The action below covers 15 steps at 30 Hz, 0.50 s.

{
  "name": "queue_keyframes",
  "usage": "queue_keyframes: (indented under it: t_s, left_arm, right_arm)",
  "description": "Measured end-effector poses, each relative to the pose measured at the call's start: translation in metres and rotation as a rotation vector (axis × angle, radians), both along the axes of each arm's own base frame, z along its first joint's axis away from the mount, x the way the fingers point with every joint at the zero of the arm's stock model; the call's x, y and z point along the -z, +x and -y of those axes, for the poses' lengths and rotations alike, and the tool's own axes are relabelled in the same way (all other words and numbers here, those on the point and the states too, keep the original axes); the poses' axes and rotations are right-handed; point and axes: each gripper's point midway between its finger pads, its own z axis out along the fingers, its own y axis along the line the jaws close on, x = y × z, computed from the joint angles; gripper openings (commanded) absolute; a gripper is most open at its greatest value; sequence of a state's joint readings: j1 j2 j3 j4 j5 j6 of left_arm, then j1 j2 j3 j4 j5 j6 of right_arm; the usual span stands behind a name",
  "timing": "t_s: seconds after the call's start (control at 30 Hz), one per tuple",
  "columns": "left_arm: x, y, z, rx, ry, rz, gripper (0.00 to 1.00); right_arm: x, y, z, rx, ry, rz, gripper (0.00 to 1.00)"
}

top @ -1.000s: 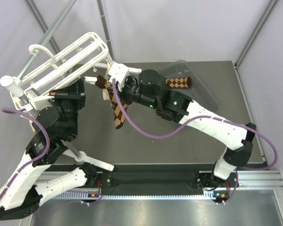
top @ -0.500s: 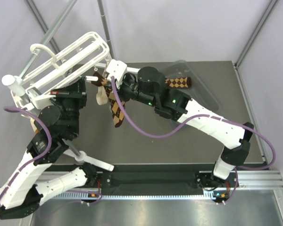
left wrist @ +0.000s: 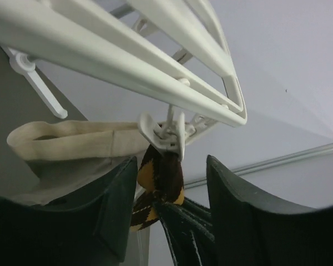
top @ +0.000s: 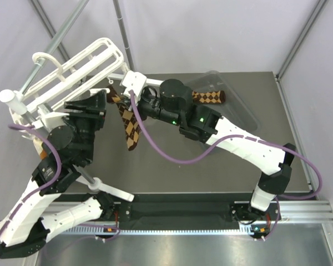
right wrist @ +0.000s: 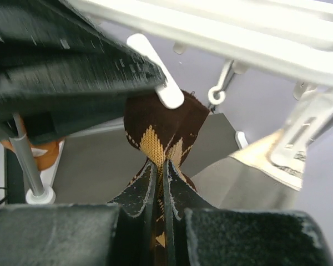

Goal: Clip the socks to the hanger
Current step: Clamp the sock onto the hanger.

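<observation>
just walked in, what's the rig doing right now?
The two arms are pegging argyle socks onto the white hanger. The right pincer is shut on one sock, holding its dark end up under the frame, where a dangling clip appears to bite it. The left pincer stands open on either side of that clip. The second argyle sock lies in the clear tray at the back of the table, not yet clipped.

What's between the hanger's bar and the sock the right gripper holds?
A white clip hangs from the hanger, closed on the dark end of the sock; the left wrist view shows it.
</observation>
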State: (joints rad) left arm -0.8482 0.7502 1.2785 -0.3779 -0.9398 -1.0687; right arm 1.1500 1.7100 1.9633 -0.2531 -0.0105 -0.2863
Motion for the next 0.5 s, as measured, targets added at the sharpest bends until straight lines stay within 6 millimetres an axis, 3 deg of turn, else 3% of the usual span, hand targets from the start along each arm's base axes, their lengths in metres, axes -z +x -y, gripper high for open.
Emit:
queue_keyframes:
  t_s: [0.1,0.17,0.5]
  left_arm:
    - [0.015,0.001,0.011,0.041,0.044,-0.031,0.74]
    - [0.023,0.002,0.015,0.059,0.073,-0.049,0.76]
    - [0.025,-0.023,0.009,0.165,0.153,0.005,0.72]
  right_arm:
    - [-0.005,-0.003,-0.003,-0.016,0.025,0.000,0.00]
    - [-0.008,-0.004,-0.004,-0.022,0.039,-0.002,0.00]
    - [-0.003,0.004,-0.013,0.001,0.064,-0.004,0.00]
